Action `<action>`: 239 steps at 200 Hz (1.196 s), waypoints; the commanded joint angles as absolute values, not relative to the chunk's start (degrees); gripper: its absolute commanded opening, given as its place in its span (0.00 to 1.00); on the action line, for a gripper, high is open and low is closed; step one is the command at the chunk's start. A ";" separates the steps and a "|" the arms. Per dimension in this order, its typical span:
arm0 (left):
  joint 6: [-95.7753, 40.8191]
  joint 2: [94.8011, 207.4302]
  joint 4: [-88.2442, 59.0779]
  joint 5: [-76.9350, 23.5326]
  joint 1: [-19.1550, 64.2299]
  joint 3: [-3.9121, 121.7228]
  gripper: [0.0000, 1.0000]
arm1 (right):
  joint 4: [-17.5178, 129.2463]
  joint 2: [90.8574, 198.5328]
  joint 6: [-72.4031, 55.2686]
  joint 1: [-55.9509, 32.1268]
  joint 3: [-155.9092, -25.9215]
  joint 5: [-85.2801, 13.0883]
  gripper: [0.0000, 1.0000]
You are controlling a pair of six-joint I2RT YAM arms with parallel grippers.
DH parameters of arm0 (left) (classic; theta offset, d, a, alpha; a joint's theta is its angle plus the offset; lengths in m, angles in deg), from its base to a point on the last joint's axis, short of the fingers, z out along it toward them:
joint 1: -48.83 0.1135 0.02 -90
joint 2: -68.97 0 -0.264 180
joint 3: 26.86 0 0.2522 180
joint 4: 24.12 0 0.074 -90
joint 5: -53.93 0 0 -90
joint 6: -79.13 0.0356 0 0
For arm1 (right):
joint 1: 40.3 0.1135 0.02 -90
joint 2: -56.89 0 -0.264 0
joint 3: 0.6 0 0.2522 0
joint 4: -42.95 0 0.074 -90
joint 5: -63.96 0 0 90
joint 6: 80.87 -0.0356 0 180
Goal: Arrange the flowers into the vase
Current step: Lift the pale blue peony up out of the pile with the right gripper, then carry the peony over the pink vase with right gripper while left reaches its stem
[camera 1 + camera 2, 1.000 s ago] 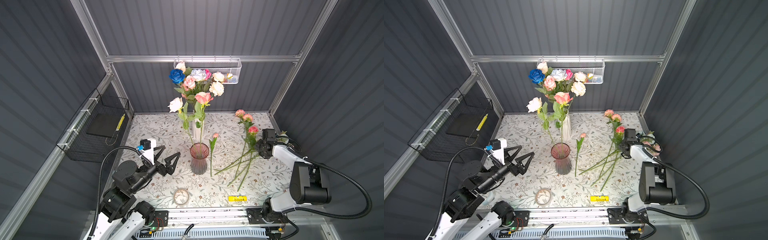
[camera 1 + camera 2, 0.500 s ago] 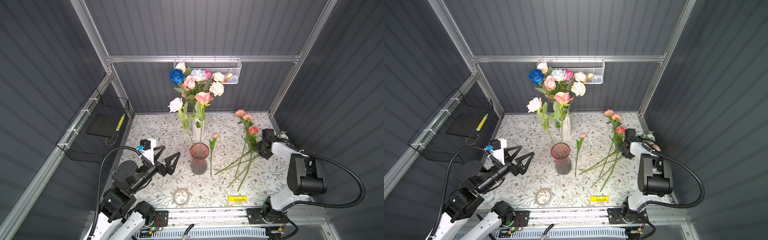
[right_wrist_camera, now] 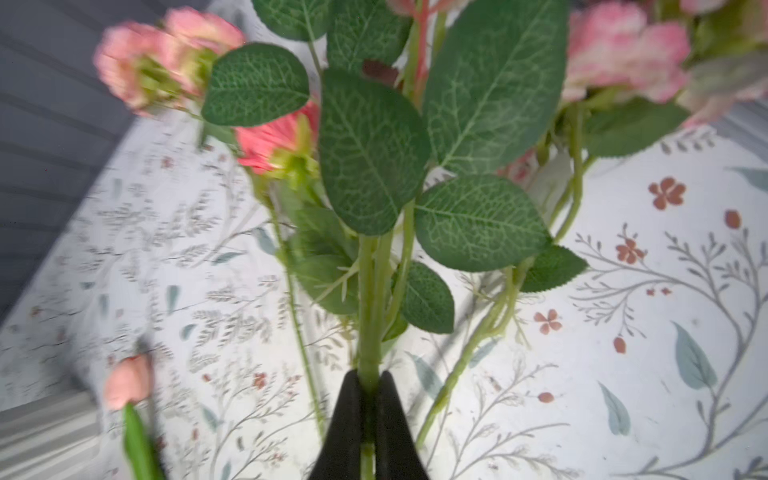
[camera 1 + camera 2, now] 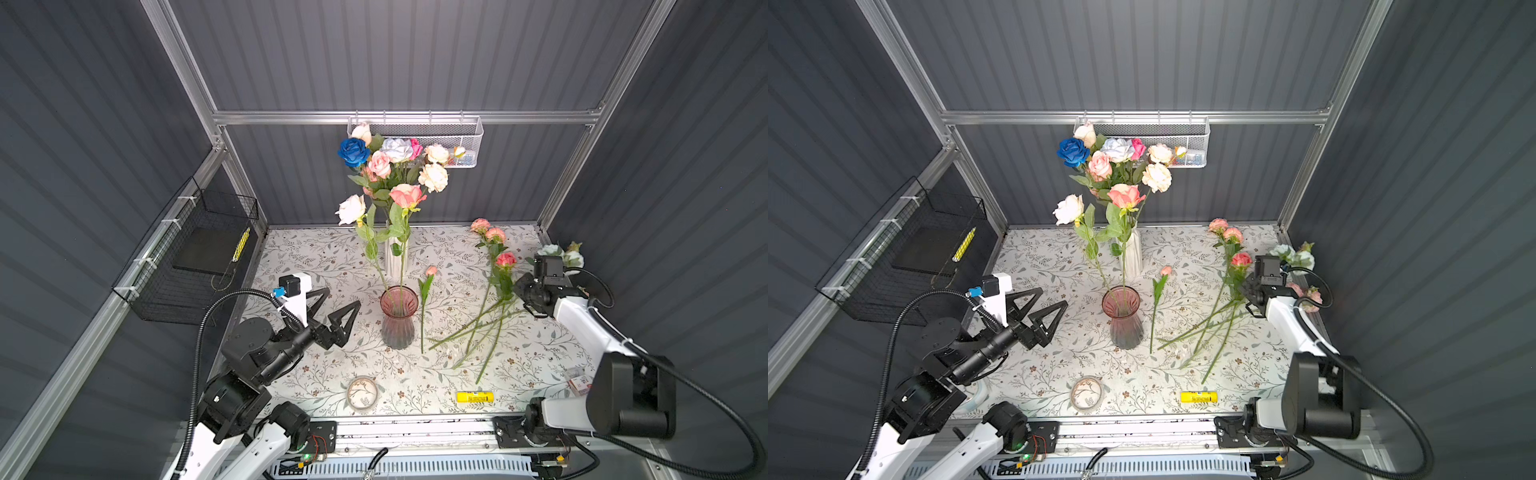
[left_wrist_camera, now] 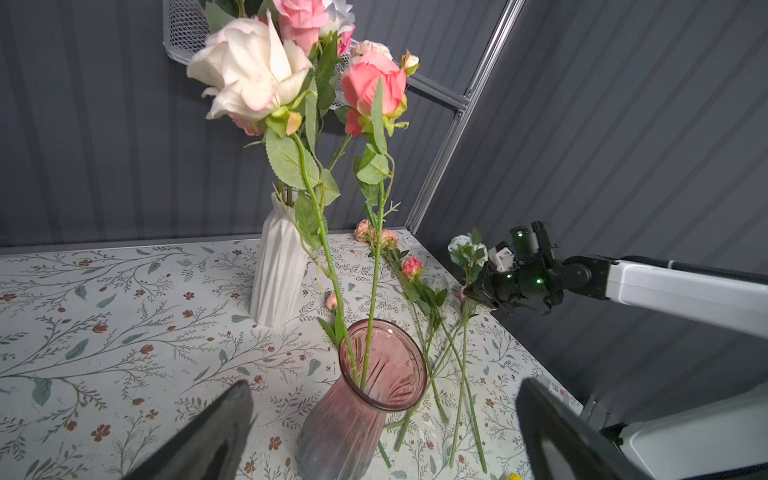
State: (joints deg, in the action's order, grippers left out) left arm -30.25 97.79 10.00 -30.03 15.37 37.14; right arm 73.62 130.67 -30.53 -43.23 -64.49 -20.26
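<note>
A pink glass vase (image 4: 398,318) (image 5: 365,399) stands mid-table and holds two flowers, a cream rose (image 4: 351,209) and a pink rose (image 4: 406,194). More flowers lie on the table at the right, their green stems (image 4: 486,328) crossing and their pink heads (image 4: 494,236) toward the back. A single pink bud (image 4: 430,271) lies next to the vase. My right gripper (image 4: 517,291) (image 3: 368,382) is low among those stems, shut on one leafy green stem. My left gripper (image 4: 343,298) (image 5: 384,386) hovers left of the vase, wide open and empty.
A white ribbed vase (image 4: 392,257) with a full bouquet stands behind the pink one. A black wire basket (image 4: 195,253) hangs on the left wall, a white mesh basket (image 4: 436,139) on the back rail. A round lid (image 4: 362,392) and yellow tube (image 4: 473,397) lie near the front edge.
My right gripper has closed onto the stem, and the right arm's elbow has swung outward and lower. The left arm and the vase have not moved.
</note>
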 commanded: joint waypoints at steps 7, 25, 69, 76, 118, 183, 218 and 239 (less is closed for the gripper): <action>-27.42 98.74 10.49 -28.65 15.01 40.52 1.00 | 71.81 122.17 -27.17 -40.08 -63.59 -22.07 0.00; -25.48 99.93 10.72 -25.01 15.07 42.35 1.00 | 71.30 116.04 -24.43 -35.91 -64.29 -21.98 0.00; -22.69 105.86 10.96 -8.17 15.07 48.47 1.00 | 74.23 107.67 -18.12 -22.62 -71.51 -24.70 0.00; -22.85 106.94 10.39 -5.82 15.03 49.08 1.00 | 74.91 107.27 -17.51 -20.68 -73.25 -26.01 0.00; -22.64 113.56 7.31 5.73 15.08 51.96 0.92 | 78.66 111.28 -11.98 -8.24 -88.99 -33.96 0.00; -29.69 122.00 -7.62 17.97 14.99 53.40 0.81 | 75.32 124.85 -6.82 9.80 -105.33 -38.08 0.00; -32.03 123.30 -11.53 18.47 14.99 53.71 0.73 | 67.54 128.14 -6.58 14.03 -105.96 -39.05 0.00; -32.14 123.89 -11.82 18.29 14.99 53.72 0.65 | 63.45 129.00 -6.91 15.31 -105.29 -39.48 0.00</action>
State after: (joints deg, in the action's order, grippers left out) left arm -30.49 123.28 -8.34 16.31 15.37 52.01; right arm 71.98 129.45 -7.80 14.03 -104.62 -37.84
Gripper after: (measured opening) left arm 0.695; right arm 0.066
